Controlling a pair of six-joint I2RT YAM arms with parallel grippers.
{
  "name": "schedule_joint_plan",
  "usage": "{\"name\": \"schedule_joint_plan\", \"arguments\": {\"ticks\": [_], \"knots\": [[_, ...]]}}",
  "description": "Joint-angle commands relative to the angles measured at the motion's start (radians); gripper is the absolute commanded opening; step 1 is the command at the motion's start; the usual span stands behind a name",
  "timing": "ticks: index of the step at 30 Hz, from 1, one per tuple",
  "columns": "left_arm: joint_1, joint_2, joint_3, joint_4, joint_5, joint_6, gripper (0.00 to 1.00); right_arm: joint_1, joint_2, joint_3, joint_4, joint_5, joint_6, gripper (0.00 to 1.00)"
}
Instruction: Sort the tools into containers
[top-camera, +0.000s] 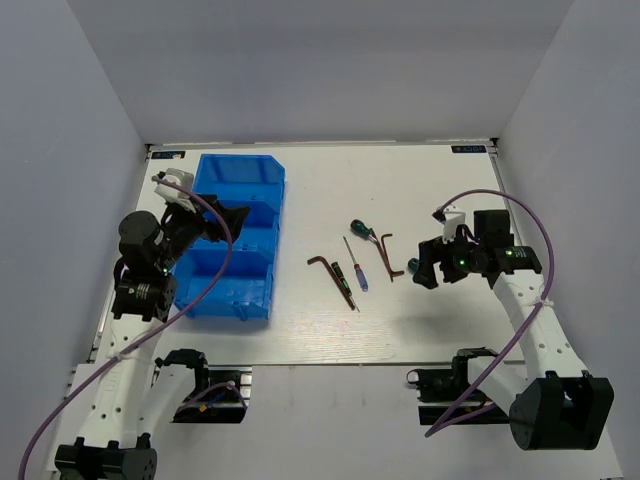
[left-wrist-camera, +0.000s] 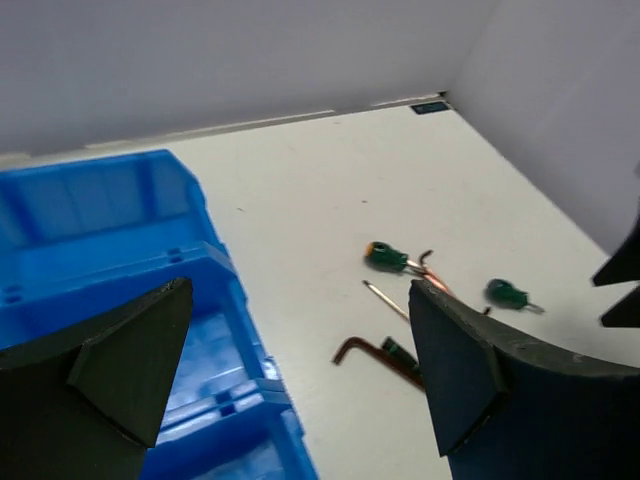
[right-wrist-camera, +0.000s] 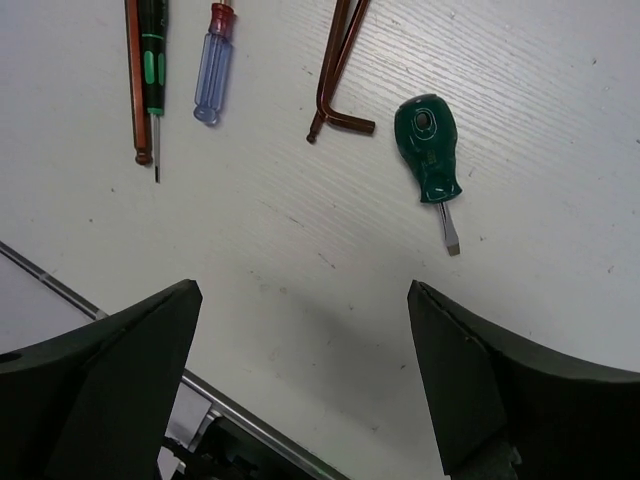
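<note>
The right tool (right-wrist-camera: 302, 290) is held low over the table (right-wrist-camera: 300, 230), jaws spread wide and empty, a green stubby screwdriver (right-wrist-camera: 428, 148) just ahead. The left tool (left-wrist-camera: 300, 290), likewise wide open and empty, is poised above the blue bin (left-wrist-camera: 100, 230).

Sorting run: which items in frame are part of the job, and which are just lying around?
Job:
blue bin
green stubby screwdriver
second green stubby screwdriver
blue-handled screwdriver
slim black-green screwdriver
lone hex key
overlapping hex keys

Not job:
purple cables
corner sticker
No other loose items visible.
</note>
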Motion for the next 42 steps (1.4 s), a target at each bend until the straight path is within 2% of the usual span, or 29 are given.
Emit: {"name": "schedule_joint_plan", "arguments": {"ticks": [1,3,4,5,6,7,9,11,12,13,14,16,17,18,19,20,21,22,23,24,25,28,30,32,34,37,39,41,42], "knots": [[0.000,0.012,-0.027,0.033,0.063,-0.172,0.99,-0.001,-0.024,0.038,0.037,-0.038,0.010,0.90],[0.000,0.012,-0.047,0.091,0.094,-0.218,0.99,0.002,-0.041,0.022,0.064,-0.053,-0.033,0.90],[0.009,0.021,-0.047,0.106,0.131,-0.233,0.99,0.002,-0.052,0.014,0.080,-0.065,-0.036,0.79],[0.018,0.046,-0.047,0.132,0.154,-0.233,0.99,0.000,-0.052,0.005,0.122,-0.099,-0.035,0.60],[0.018,0.067,-0.047,0.148,0.184,-0.261,0.99,0.002,-0.056,-0.006,0.138,-0.101,-0.029,0.36],[0.018,0.095,-0.047,0.166,0.253,-0.273,0.99,0.000,-0.056,-0.011,0.168,-0.099,0.005,0.00],[0.003,0.182,-0.028,0.195,0.313,-0.273,0.99,0.002,-0.058,-0.035,0.219,-0.096,0.028,0.00],[-0.008,0.234,-0.010,0.211,0.355,-0.285,0.64,-0.001,-0.055,-0.038,0.232,-0.094,0.040,0.01],[-0.022,0.257,-0.010,0.227,0.355,-0.285,0.47,0.002,-0.041,-0.035,0.229,-0.098,0.044,0.31],[-0.022,0.290,0.017,0.228,0.321,-0.272,0.00,0.000,-0.033,-0.034,0.206,-0.108,0.033,0.82],[-0.037,0.314,0.036,0.206,0.301,-0.272,0.00,0.002,-0.021,-0.023,0.193,-0.107,0.027,0.91],[-0.066,0.385,0.125,0.127,0.284,-0.194,0.00,0.002,0.025,0.009,0.169,-0.104,0.025,0.91],[-0.086,0.485,0.165,0.081,0.269,-0.169,0.00,0.000,0.048,0.015,0.160,-0.087,0.034,0.86],[-0.106,0.550,0.255,0.024,0.255,-0.141,0.00,0.002,0.063,0.024,0.155,-0.072,0.040,0.75],[-0.150,0.617,0.307,-0.112,0.208,-0.106,0.05,0.002,0.091,0.041,0.150,-0.059,0.045,0.61],[-0.178,0.749,0.352,-0.165,0.180,-0.041,0.23,0.005,0.100,0.046,0.175,-0.021,0.074,0.19],[-0.209,0.809,0.434,-0.206,0.106,-0.019,0.32,0.005,0.106,0.048,0.179,0.013,0.082,0.03],[-0.273,0.868,0.477,-0.278,0.064,-0.005,0.40,0.009,0.132,0.060,0.186,0.028,0.090,0.00],[-0.307,0.923,0.522,-0.311,0.019,0.004,0.49,0.008,0.140,0.069,0.193,0.043,0.094,0.00],[-0.340,0.978,0.632,-0.356,-0.124,0.005,0.54,0.008,0.148,0.081,0.193,0.095,0.102,0.18],[-0.371,1.088,0.687,-0.405,-0.198,-0.015,0.55,0.012,0.168,0.089,0.196,0.112,0.100,0.37],[-0.463,1.240,0.896,-0.556,-0.354,-0.116,0.55,0.011,0.206,0.120,0.183,0.194,0.097,0.62],[-0.519,1.354,1.031,-0.604,-0.428,-0.231,0.52,0.011,0.214,0.127,0.186,0.226,0.090,0.73],[-0.540,1.420,1.105,-0.640,-0.429,-0.290,0.47,0.011,0.214,0.129,0.187,0.234,0.085,0.73],[-0.554,1.515,1.220,-0.685,-0.429,-0.405,0.44,0.011,0.217,0.126,0.192,0.252,0.096,0.79],[-0.577,1.609,1.347,-0.763,-0.429,-0.511,0.53,0.014,0.254,0.155,0.190,0.258,0.099,0.80],[-0.588,1.609,1.346,-0.738,-0.404,-0.567,0.54,0.011,0.290,0.179,0.183,0.268,0.100,0.80],[-0.597,1.598,1.322,-0.695,-0.427,-0.587,0.61,0.009,0.315,0.184,0.183,0.260,0.108,0.80],[-0.606,1.598,1.322,-0.679,-0.437,-0.600,0.76,0.008,0.329,0.184,0.180,0.257,0.114,0.80]]}}
